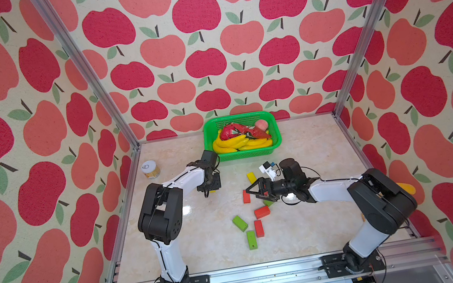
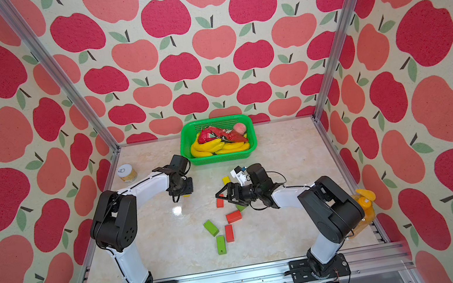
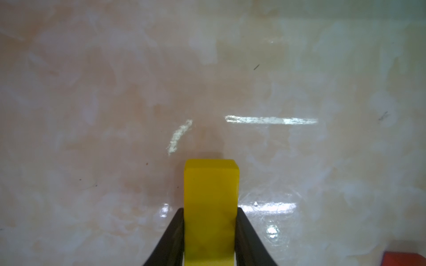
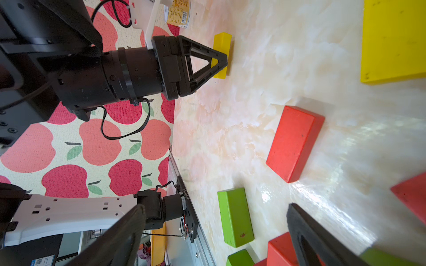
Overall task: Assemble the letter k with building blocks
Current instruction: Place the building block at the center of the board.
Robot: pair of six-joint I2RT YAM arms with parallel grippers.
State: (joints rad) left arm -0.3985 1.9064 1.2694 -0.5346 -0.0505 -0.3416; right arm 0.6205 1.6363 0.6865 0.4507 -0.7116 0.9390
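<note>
left fingers (image 3: 174, 239) pinching yellow block (image 3: 211, 195), plain, oblong, flat-faced

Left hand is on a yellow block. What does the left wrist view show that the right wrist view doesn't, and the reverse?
Left wrist only: both fingers of the left hand against the sides of the held yellow block.
Right wrist only: a loose yellow block, a green block, a can and both fingers of the open right hand.
Both: the held yellow block and the marble table. A red sliver in the left wrist view may be the red block.
</note>
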